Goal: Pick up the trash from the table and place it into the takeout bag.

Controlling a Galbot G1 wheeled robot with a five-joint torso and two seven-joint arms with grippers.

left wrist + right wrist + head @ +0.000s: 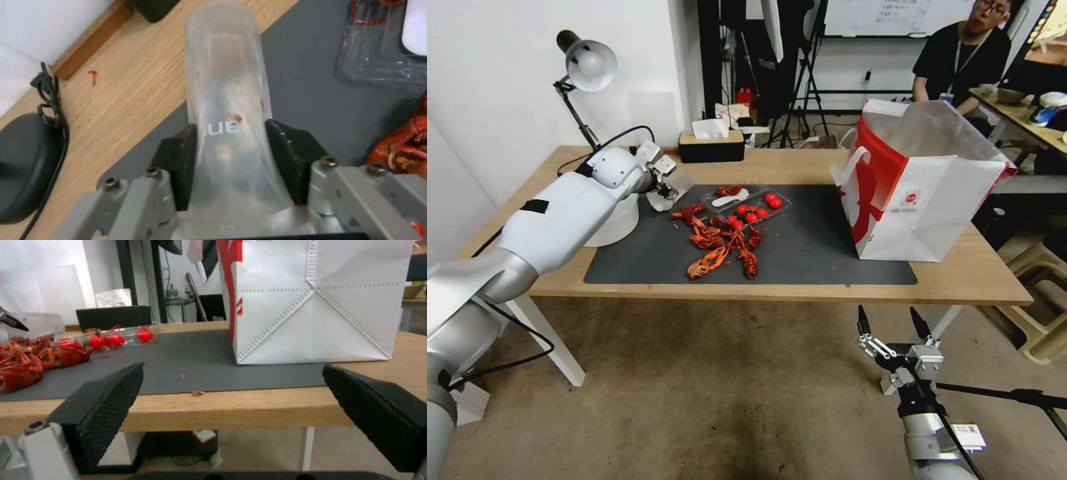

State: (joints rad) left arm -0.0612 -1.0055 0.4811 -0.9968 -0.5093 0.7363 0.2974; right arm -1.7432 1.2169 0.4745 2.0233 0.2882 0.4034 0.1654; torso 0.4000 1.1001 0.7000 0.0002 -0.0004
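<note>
Left claw [231, 156] clamped on clear cup [227, 100], held above the mat's [814, 253] far-left corner on the surface [980, 273]. Right claw [894, 327] wide apart, below the near edge. Bag [927, 193] upright at right.

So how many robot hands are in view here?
2. The left hand is over the left end of the mat, shut on a clear plastic cup. The right hand is open, before the table.

Clear cloudy plastic cup [227, 100], matt grey mat [800, 247], light wood-grain table [980, 273], smooth white paper bag [940, 207], rough black gripper pads [111, 396].
</note>
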